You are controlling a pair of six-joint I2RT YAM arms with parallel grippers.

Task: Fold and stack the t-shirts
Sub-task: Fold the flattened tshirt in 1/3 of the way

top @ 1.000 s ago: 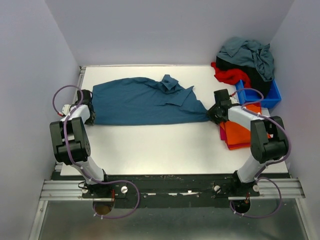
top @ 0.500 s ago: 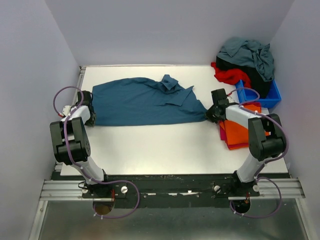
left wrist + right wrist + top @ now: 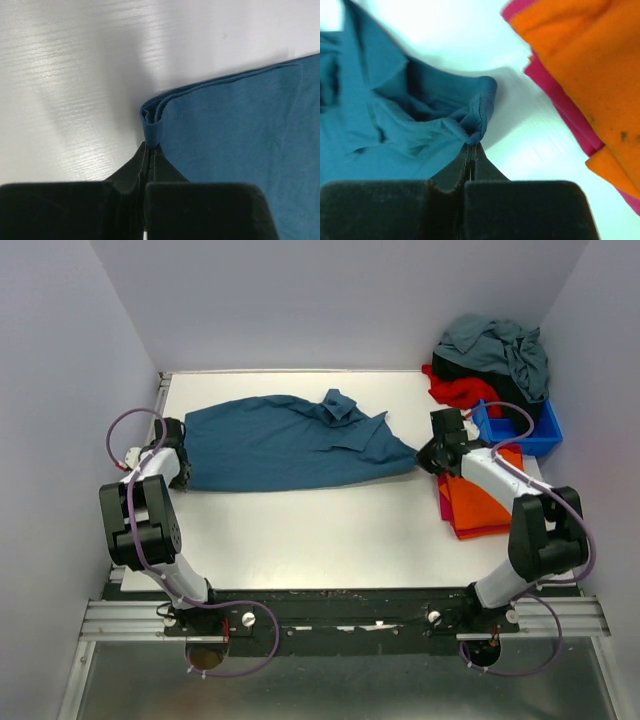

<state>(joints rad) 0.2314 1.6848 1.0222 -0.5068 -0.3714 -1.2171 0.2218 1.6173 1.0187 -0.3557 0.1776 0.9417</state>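
Observation:
A dark teal-blue t-shirt (image 3: pixel 290 442) lies stretched across the white table (image 3: pixel 320 530), folded lengthwise, its collar bunched at the far middle. My left gripper (image 3: pixel 183 472) is shut on its near left corner (image 3: pixel 152 131). My right gripper (image 3: pixel 422 455) is shut on its right corner (image 3: pixel 479 125), lifted slightly off the table. A folded orange t-shirt (image 3: pixel 480 502) lies on a pink one (image 3: pixel 444 505) at the right; both show in the right wrist view, the orange one (image 3: pixel 580 60) over the pink one (image 3: pixel 555 95).
A blue plastic bin (image 3: pixel 520 432) stands at the far right. Behind it is a heap of grey-blue (image 3: pixel 500 348), black and red (image 3: pixel 458 392) shirts. White walls enclose the table at the left, back and right.
My right gripper has moved up with the shirt's corner. The left gripper has stayed in place.

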